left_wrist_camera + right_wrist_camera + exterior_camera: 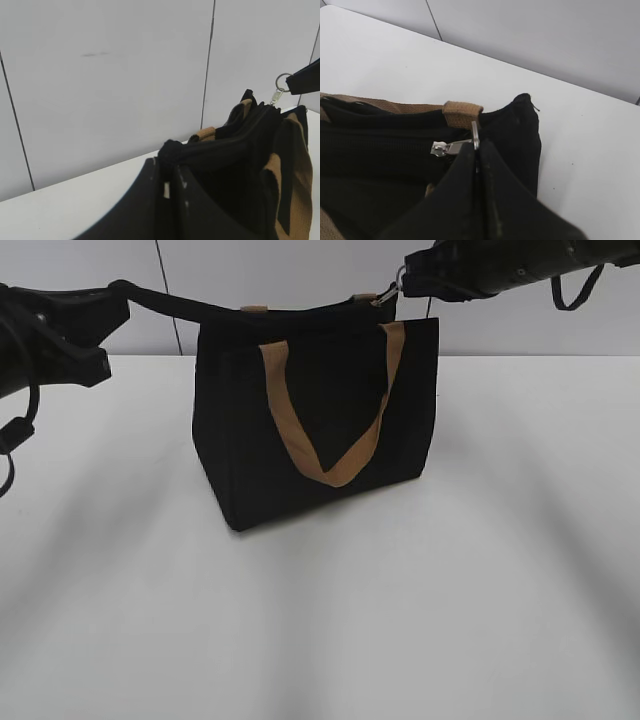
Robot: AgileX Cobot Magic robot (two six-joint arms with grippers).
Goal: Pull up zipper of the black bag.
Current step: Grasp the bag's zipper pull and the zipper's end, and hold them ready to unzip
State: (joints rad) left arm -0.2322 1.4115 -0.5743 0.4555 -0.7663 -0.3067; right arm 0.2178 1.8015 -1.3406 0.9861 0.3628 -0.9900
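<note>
Two grippers stretch the bag point(315, 420) on the tabletop point(480, 620). Exterior: zipper point(300, 312) pull near the right end. Left wrist: left gripper point(170, 150) clamps the bag's end tab. Right wrist: right gripper point(476, 149) pinches the pull ring; closure looks nearly complete.

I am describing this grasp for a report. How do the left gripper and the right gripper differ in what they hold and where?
The left gripper is shut on the black bag at its stretched-out top corner; the right gripper is shut on the zipper, pinching its silvery ring. In the exterior view, the left gripper sits at the left end of the rim, the right at the right end. Both have black fingers pressed shut.
</note>
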